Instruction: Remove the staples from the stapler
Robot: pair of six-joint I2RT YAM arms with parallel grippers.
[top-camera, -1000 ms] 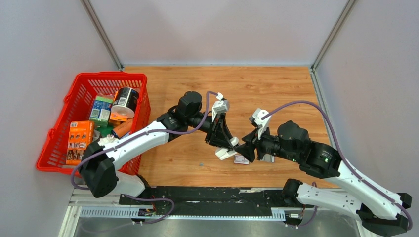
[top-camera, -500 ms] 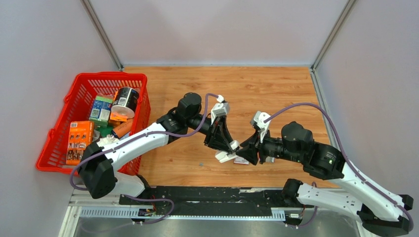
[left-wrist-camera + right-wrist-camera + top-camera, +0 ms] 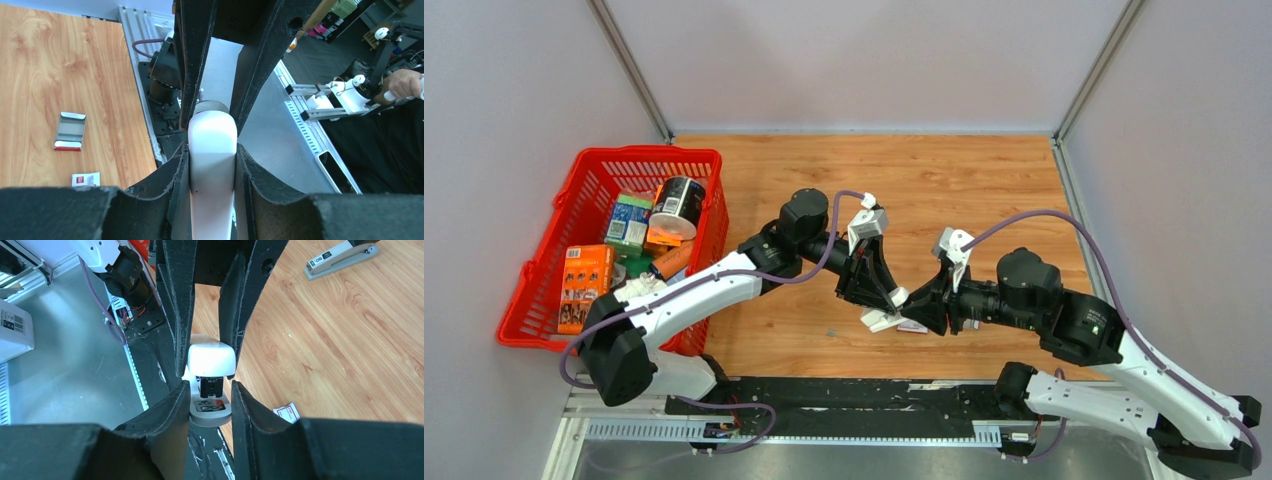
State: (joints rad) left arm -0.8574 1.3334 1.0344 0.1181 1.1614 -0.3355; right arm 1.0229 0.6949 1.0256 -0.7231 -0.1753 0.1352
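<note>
Wooden boards are covering the table (image 3: 984, 190), and grey walls are standing around it on three sides. At the left edge a red basket (image 3: 646, 152) is sitting, and it is holding several boxes and a dark can.

Both arms are reaching toward the middle of the near edge, where they are meeting. The stapler (image 3: 212, 145) is hanging there between them, above the wood and not lying on it. The left gripper (image 3: 890, 303) is clamping it: in the left wrist view its two black fingers (image 3: 167, 175) are pressing against both long sides of the white body. The right gripper (image 3: 921, 312) is coming from the opposite side and is closing on the other end. In the right wrist view its fingers (image 3: 165, 410) are touching both sides of the grey inner piece (image 3: 210, 410), which is showing under the rounded white end together with a small black part. So each gripper is gripping one end of the same stapler.

Just beside the grippers, a small red-and-white box (image 3: 912, 325) is lying flat on the wood. At the upper right of the right wrist view, the left arm's grey-and-white wrist camera is showing above the table.
</note>
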